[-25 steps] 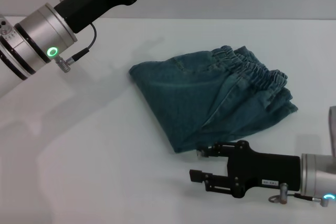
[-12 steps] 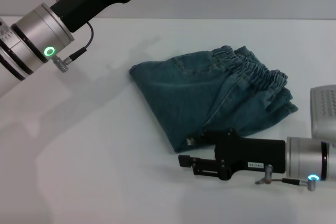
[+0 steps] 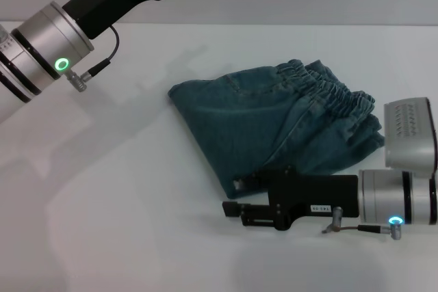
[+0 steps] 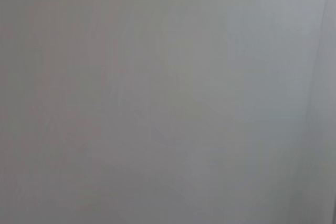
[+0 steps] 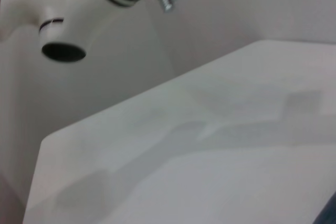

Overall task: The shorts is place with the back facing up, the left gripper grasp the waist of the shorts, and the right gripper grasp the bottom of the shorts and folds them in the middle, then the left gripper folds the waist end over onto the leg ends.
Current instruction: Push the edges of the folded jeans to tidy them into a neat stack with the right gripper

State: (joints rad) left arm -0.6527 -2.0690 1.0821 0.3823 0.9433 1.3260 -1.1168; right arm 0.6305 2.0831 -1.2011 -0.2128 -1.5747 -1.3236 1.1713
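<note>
On the head view, the shorts lie folded on the white table, just beyond the right hand, whose fingers stand apart at the fold's near corner; the waist of the shorts is farther off, and the left hand is partly in view at the top edge. The left wrist view shows only blank grey. The right wrist view shows the table and the left arm's banded wrist.

Folded shorts lying on the table, right of centre, waist toward the far right. Right gripper low at the shorts' near edge; left gripper raised over the far left corner.
</note>
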